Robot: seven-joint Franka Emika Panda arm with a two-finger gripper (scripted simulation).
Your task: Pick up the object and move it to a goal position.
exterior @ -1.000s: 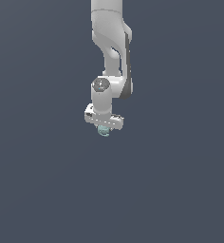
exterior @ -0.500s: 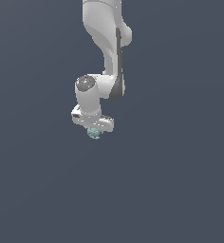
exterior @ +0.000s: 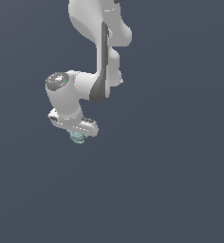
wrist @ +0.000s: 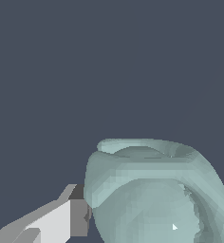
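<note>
Beneath the white hand, the gripper (exterior: 78,136) has its jaws pinching the object (exterior: 77,138), a pale teal rounded piece held clear of any surface; its curved, glossy shell could slip free under abrupt transport motion.

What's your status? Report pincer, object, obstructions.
Pincer shut on the object. Object held beneath the white hand, off the ground. Nothing visible in the way.
</note>
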